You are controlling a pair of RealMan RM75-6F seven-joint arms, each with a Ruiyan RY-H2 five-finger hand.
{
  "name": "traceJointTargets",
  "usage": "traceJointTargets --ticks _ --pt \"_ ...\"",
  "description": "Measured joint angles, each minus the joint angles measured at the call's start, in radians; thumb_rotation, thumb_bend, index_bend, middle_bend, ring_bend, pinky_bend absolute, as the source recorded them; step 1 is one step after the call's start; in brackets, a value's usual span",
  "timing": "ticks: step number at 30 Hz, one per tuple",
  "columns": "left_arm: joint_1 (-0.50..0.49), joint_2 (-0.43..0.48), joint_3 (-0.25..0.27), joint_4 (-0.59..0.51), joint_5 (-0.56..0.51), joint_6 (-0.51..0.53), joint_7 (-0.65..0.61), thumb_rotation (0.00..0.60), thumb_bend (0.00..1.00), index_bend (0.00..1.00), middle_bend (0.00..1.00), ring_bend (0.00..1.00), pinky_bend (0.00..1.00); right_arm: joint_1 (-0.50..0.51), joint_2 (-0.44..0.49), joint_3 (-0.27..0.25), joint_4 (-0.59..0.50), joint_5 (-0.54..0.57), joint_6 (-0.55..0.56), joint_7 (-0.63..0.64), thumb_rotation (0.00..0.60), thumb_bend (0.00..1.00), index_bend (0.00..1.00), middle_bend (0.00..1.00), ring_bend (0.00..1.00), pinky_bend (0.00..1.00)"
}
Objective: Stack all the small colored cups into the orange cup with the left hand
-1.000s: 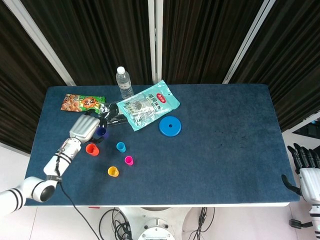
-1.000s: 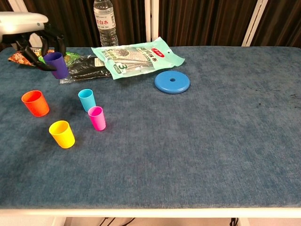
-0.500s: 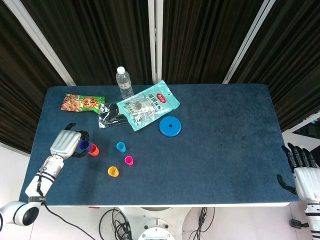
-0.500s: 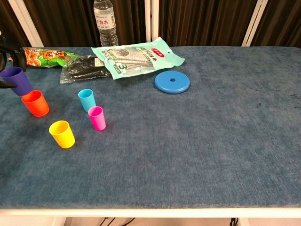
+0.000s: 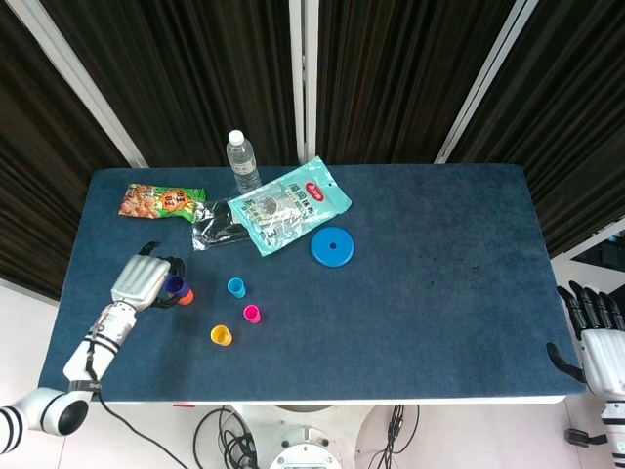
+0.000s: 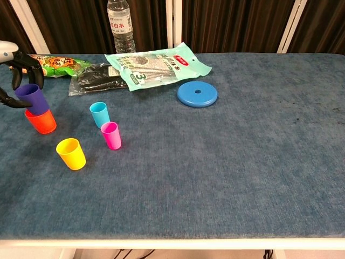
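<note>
My left robot hand (image 5: 145, 280) grips the purple cup (image 6: 31, 98), its base sitting in the orange cup (image 6: 41, 121). Yellow cup (image 6: 71, 154), pink cup (image 6: 111, 135) and blue cup (image 6: 99, 114) stand to its right on the worktop (image 6: 226, 162). My right robot hand (image 5: 594, 327) hangs off the worktop's far right edge, fingers apart.

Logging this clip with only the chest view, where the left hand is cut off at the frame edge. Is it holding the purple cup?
Observer: Yes. The head view shows the whole left hand, fingers wrapped around the purple cup.
Operator: Is it lined up with the orange one?
Observer: From above, the orange cup peeks out just under the purple cup's edge, so they overlap.
Operator: And the right hand?
Observer: The right hand is off the table's right edge, fingers apart, holding nothing.
</note>
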Motion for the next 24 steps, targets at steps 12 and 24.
traceJointTargets --ticks 12,24 --pt "0.006 -0.018 0.008 0.02 -0.003 -0.003 0.028 0.6 0.26 0.31 0.35 0.36 0.1 0.001 -0.004 -0.001 0.003 -0.001 -0.004 0.001 0.6 0.27 0.0 0.0 0.0 0.0" --pt "0.029 0.034 0.015 -0.082 0.072 0.063 0.029 0.6 0.26 0.27 0.28 0.25 0.07 0.0 0.001 0.003 -0.003 0.0 0.002 -0.001 0.6 0.27 0.0 0.0 0.0 0.0"
